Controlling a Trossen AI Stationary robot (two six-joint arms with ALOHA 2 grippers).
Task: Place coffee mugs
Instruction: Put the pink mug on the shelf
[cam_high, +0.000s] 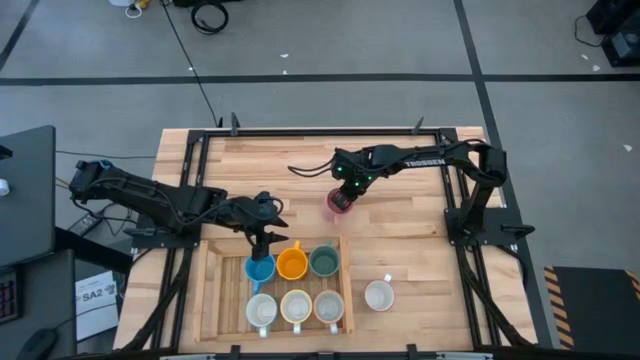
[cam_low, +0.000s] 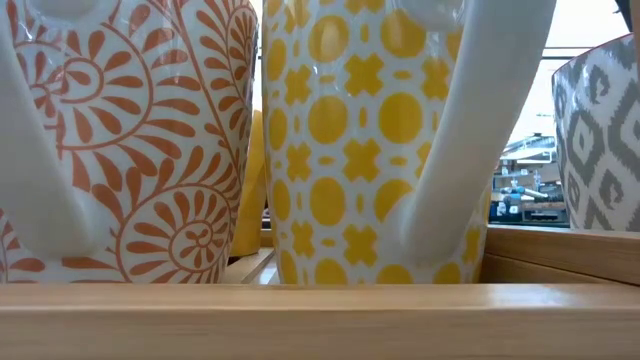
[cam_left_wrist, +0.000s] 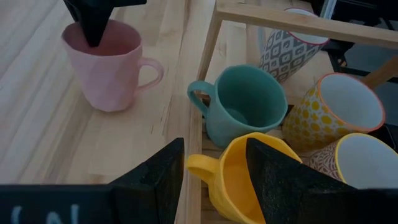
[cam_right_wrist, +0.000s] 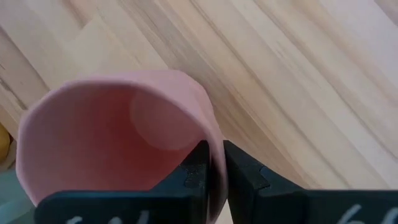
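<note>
On bare wood, pale pink faceted mug (cam_right_wrist: 118, 143), handled.

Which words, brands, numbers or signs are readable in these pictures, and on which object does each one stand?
"TROSSEN": white letters on the dark right robot arm, high view.
"SA2": on the white paper sheet at the wooden table's left edge; its smaller print is too small to read.
White marks on both dark wrist gripper bodies are cut off, unreadable.
The patterned mugs carry only ornament, no text.
</note>
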